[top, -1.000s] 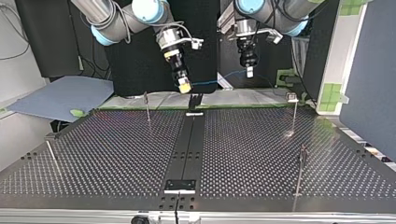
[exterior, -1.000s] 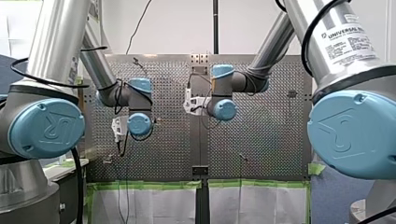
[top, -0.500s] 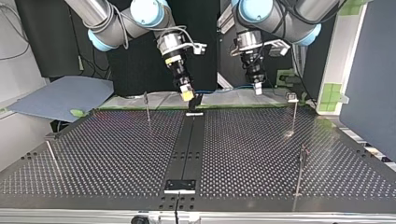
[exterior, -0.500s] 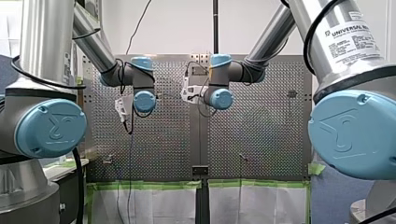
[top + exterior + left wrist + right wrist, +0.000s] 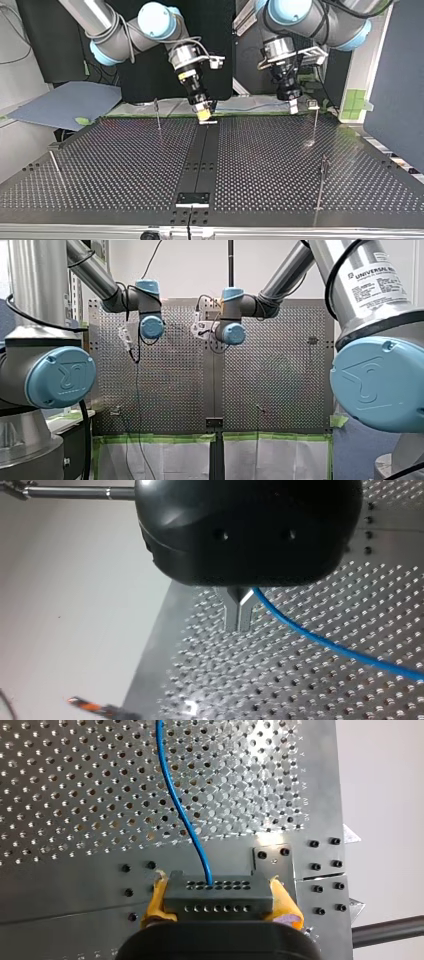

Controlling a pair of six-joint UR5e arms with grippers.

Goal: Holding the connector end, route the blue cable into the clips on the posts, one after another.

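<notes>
In the right wrist view my right gripper [image 5: 220,892] is shut on a dark grey connector block [image 5: 218,906], with a yellow pad [image 5: 284,906] on each side. The blue cable [image 5: 180,815] leaves the block's face and runs out over the perforated table. In the left wrist view my left gripper [image 5: 238,617] has its metal fingers shut, and the blue cable [image 5: 325,642] comes out at their base. In the top view my right gripper [image 5: 204,111] hangs over the table's far edge at the middle. My left gripper [image 5: 293,104] hangs just beside the clip on the far right post [image 5: 314,117].
Thin posts stand on the perforated table [image 5: 125,165]: one far left [image 5: 157,114], one near left [image 5: 55,165], one near right [image 5: 322,182]. A black centre strip [image 5: 202,155] runs front to back. A blue-grey sheet [image 5: 65,102] lies beyond the table's far left corner.
Both grippers have come down toward the table's far edge in the top view. My left gripper moved to that view's right, up to the far right post. Both stay shut.
</notes>
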